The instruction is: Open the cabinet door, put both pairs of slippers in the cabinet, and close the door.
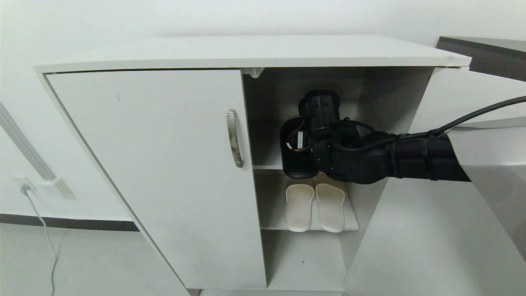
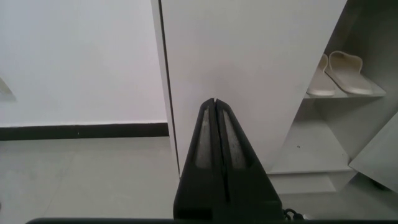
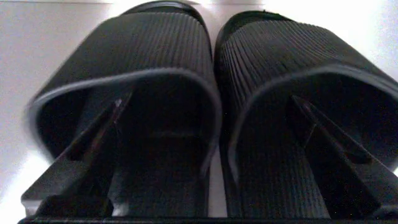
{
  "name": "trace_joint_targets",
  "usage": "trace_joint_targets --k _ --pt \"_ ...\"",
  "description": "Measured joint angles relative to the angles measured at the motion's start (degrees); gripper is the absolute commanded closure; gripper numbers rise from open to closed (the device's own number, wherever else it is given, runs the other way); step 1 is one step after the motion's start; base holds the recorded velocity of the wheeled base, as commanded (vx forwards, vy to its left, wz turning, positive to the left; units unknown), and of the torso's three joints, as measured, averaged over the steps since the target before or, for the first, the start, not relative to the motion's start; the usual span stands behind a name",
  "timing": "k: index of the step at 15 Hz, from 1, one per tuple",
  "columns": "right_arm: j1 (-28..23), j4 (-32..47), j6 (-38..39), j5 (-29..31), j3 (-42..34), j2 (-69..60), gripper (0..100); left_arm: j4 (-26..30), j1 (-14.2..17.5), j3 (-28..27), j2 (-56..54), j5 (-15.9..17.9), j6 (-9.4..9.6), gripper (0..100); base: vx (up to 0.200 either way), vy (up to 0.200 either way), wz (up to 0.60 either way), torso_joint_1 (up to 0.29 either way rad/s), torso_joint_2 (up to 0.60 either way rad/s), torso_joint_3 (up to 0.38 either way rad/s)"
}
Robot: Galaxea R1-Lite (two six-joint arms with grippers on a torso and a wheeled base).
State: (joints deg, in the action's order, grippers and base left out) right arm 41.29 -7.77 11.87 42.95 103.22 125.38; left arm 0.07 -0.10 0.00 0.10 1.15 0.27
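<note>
Two pairs of slippers, both inside cabinet (image 1: 246, 53). Black slippers (image 3: 155, 56): two, side by side on upper shelf, ribbed straps, openings facing right claw (image 3: 206, 102). White slippers (image 1: 298, 205): two, side by side on shelf below. Right arm reaches in past open right door (image 1: 411, 230); claw released, fingers (image 3: 81, 162) spread, one inside each black strap. Left claw (image 2: 214, 106) clenched, empty, low before closed left door (image 1: 156, 164).
</note>
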Motion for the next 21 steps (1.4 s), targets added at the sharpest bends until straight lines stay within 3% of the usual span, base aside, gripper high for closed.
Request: trace_joint_targets --k 4,10,11,15,21 --pt "2.0 -0.1 1.8 0.1 -6.9 -4.7 0 0.0 0.0 0.0 0.0 0.0 0.0 100 0.0 0.0 0.0 0.0 0.0 0.0" --pt "6.0 -7.0 3.4 -1.2 -26.3 -16.5 0 0.0 0.0 0.0 0.0 0.0 -0.16 100 0.0 0.0 0.0 0.0 0.0 0.0" --pt "6.7 -8.4 3.3 -2.4 -30.0 -18.8 100 0.0 0.0 0.0 0.0 0.1 -0.11 100 0.0 0.0 0.0 0.0 0.0 0.0" --pt "8.8 -14.9 3.2 -7.8 -42.2 -25.7 100 0.0 0.0 0.0 0.0 0.2 -0.11 100 0.0 0.0 0.0 0.0 0.0 0.0" --pt "9.2 -25.7 -2.5 -11.5 -52.3 -27.6 100 0.0 0.0 0.0 0.0 0.2 -0.22 100 0.0 0.0 0.0 0.0 0.0 0.0"
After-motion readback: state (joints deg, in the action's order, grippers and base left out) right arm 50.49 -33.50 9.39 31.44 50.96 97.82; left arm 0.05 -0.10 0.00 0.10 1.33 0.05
